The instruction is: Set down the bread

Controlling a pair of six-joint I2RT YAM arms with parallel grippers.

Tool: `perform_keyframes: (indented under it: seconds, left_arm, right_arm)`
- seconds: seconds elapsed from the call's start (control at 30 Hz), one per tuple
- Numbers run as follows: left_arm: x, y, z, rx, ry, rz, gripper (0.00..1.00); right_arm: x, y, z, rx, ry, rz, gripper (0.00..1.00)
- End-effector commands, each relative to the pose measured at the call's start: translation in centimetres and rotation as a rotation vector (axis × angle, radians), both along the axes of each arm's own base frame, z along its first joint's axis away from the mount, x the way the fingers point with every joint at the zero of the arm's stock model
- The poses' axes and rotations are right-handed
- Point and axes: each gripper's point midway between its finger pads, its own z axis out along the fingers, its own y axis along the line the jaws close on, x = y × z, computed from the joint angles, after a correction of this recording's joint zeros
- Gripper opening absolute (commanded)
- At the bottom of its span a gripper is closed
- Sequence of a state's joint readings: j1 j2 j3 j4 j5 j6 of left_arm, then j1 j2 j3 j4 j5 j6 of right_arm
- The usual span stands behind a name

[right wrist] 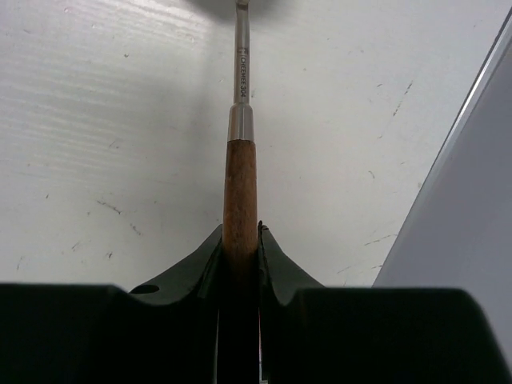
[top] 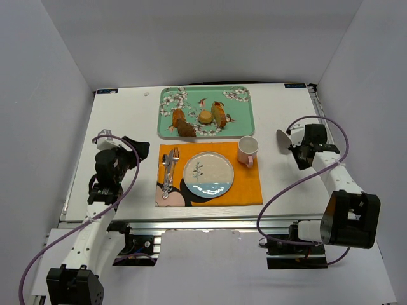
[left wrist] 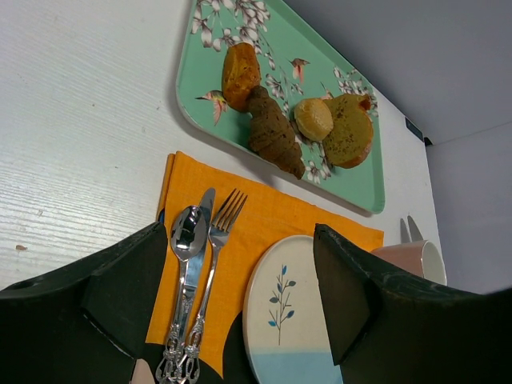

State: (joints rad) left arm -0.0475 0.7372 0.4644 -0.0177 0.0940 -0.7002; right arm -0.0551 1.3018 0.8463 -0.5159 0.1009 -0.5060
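Observation:
The bread [top: 219, 114] is a golden-tan slice with a darker crust, lying on the teal flowered tray [top: 245, 121] and leaning against a small round bun [top: 205, 117]. It also shows in the left wrist view [left wrist: 350, 132]. The plate [top: 212, 174], white with a blue band, sits bare on the orange placemat [top: 248, 184]. My left gripper [top: 140, 149] is open and empty, left of the placemat, its jaws [left wrist: 240, 240] framing the cutlery and the plate [left wrist: 292, 312]. My right gripper [top: 299, 147] is shut on the wooden handle [right wrist: 240, 184] of a spatula, whose blade [top: 283, 138] points left over the table.
Two reddish-brown pastries [top: 178, 117] [top: 186, 129] lie on the tray's left part. A fork [top: 173, 166], spoon and knife lie on the placemat's left side. A pink mug [top: 247, 150] stands at the placemat's far right corner. White walls enclose the table.

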Motion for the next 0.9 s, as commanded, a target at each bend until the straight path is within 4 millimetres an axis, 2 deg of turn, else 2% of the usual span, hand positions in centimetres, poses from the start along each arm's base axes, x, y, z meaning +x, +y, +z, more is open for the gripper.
perform_keyframes:
  seconds: [0.0,0.17,0.3,0.33,0.4,0.43,0.47,0.53,0.57,0.6,0.63,0.67,0.7,0.77,0.8,0.87]
  left_arm:
    - [0.3,-0.1,1.5,-0.008,-0.037,-0.003,0.83]
    - [0.7,-0.1,2.2,-0.011,-0.061,-0.004,0.83]
    - [0.9,-0.2,2.3,-0.011,-0.059,-0.007,0.83]
    - [1.0,-0.2,2.2,-0.012,-0.058,-0.009,0.83]
    - [1.1,-0.3,2.4,-0.012,-0.059,-0.012,0.83]
    - [1.2,-0.3,2.4,-0.011,-0.059,-0.013,0.83]
    - [1.3,-0.3,2.5,-0.009,-0.057,-0.016,0.83]
    - [1.4,-0.4,2.6,-0.006,-0.056,-0.018,0.83]
    - [1.5,-0.3,2.7,-0.003,-0.055,-0.018,0.83]
    - [1.6,-0.3,2.9,-0.001,-0.056,-0.016,0.83]
    - [1.6,-0.3,2.9,-0.001,-0.056,-0.014,0.83]
    - [1.7,-0.3,3.0,-0.001,-0.055,-0.016,0.83]
    - [1.8,-0.3,3.1,-0.001,-0.056,-0.014,0.83]
    - [1.8,-0.3,3.2,-0.005,-0.054,-0.013,0.83]
    - [1.9,-0.3,3.2,-0.007,-0.054,-0.013,0.83]
    - [2.0,-0.3,3.3,-0.01,-0.052,-0.009,0.82]
  right_arm:
    - [3.2,-0.3,2.9,0.009,-0.116,0.011,0.11]
    - [4.9,-0.2,4.5,0.016,-0.173,0.047,0.0]
    - [6.7,0.1,6.4,0.014,-0.225,0.099,0.0]
    - [7.6,0.6,7.7,0.028,-0.26,0.133,0.0]
    - [8.5,1.6,8.2,0.04,-0.26,0.233,0.0]
    - [9.4,2.0,9.6,0.044,-0.291,0.274,0.0]
    - [9.8,2.9,10.2,0.071,-0.302,0.325,0.0]
    - [11.2,3.5,10.3,0.07,-0.305,0.383,0.0]
    - [12.4,3.8,11.8,0.057,-0.335,0.404,0.0]
    - [13.2,4.5,10.8,0.058,-0.304,0.427,0.0]
    - [13.8,4.7,10.8,0.046,-0.3,0.449,0.0]
    - [14.9,5.1,11.9,0.029,-0.322,0.468,0.0]
    - [15.5,5.8,10.7,0.028,-0.291,0.495,0.0]
    - [16.7,8.2,11.0,-0.025,-0.295,0.587,0.0]
    - [17.3,8.8,9.9,-0.037,-0.273,0.613,0.0]
    - [18.3,9.6,9.6,-0.096,-0.266,0.658,0.0]
